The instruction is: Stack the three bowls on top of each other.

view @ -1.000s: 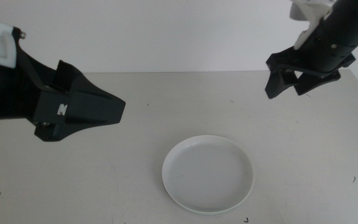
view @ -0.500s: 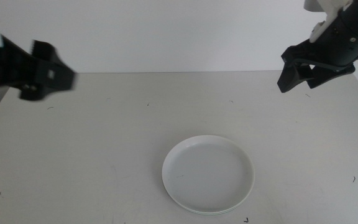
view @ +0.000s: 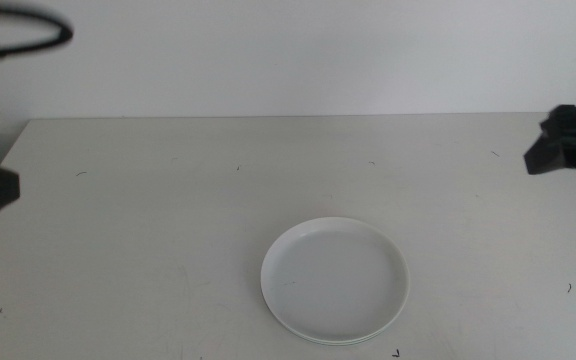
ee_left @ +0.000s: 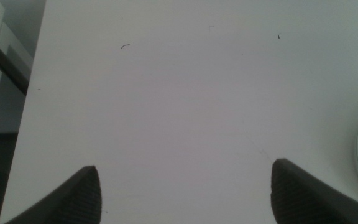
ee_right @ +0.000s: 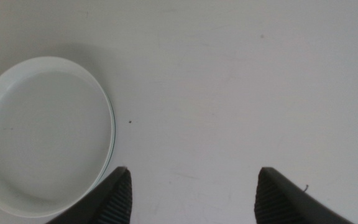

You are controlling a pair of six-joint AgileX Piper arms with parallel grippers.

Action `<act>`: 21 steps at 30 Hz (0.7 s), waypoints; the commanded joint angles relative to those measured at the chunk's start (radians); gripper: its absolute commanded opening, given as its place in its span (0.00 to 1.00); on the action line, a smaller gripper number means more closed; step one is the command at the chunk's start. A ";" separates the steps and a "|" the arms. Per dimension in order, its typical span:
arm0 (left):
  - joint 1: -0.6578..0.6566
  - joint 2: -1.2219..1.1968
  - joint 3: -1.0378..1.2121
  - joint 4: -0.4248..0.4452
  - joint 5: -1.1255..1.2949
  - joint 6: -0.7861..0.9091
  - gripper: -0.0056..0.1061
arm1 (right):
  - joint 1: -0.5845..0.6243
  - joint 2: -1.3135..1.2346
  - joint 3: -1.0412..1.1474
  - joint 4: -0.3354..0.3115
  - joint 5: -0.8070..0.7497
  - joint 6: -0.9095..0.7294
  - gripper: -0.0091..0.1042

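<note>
Bowls clear of both jaws

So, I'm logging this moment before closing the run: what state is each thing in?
White bowl: upright, top of a stack; a mint green rim shows just beneath it.
Left gripper: open, empty, above bare table at its left edge.
Right gripper: open, empty, beside the stack.
</note>
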 commanded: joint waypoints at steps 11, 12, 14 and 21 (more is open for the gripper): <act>0.002 -0.493 0.478 -0.055 -0.712 -0.004 0.98 | -0.009 -0.515 0.453 -0.075 -0.517 -0.021 0.52; 0.002 -0.520 0.517 -0.065 -0.780 -0.004 0.98 | -0.009 -0.544 0.489 -0.077 -0.545 -0.029 0.52; 0.002 -0.557 0.580 -0.068 -0.879 -0.004 0.98 | -0.009 -0.615 0.574 -0.077 -0.604 -0.053 0.52; 0.002 -0.576 0.644 -0.068 -0.889 -0.005 0.98 | -0.009 -0.811 0.783 -0.077 -0.816 -0.061 0.52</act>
